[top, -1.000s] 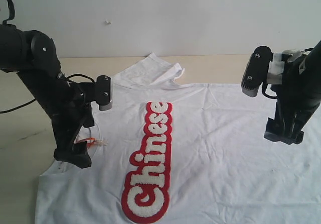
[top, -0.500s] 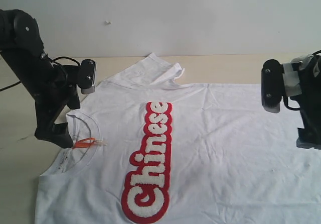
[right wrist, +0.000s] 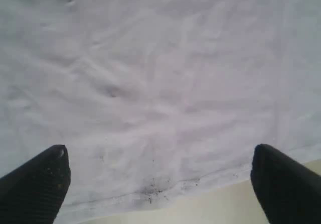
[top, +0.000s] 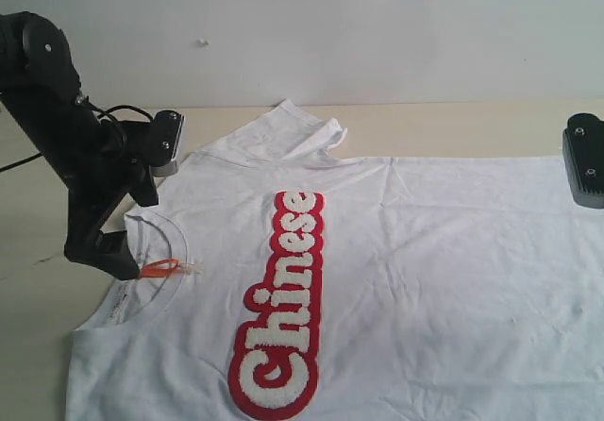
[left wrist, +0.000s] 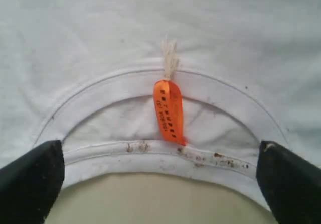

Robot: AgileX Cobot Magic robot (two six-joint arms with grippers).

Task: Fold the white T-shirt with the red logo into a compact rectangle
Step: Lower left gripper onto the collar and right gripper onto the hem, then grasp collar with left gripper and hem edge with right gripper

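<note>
White T-shirt (top: 425, 251) lies flat on table (top: 444, 124), red logo (top: 281, 303) up. Left gripper (left wrist: 160, 179) spread over collar (left wrist: 210, 91); right gripper (right wrist: 159, 181) spread over right hem (right wrist: 125, 196). Best approach: pinch both edges evenly, then lift together.

Beige table (top: 453, 124) carries the white T-shirt (top: 434, 270) spread flat, red logo (top: 283, 308) up, collar edge just under left gripper (top: 106, 259).

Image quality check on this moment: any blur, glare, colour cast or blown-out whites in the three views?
Exterior view: soft even light, no hard shadows or glare; the white T-shirt keeps its creases, the red logo reads clearly. Left wrist view: sharp on the orange tag, collar stitching visible. Right wrist view: softer, with a faint violet cast overall.
</note>
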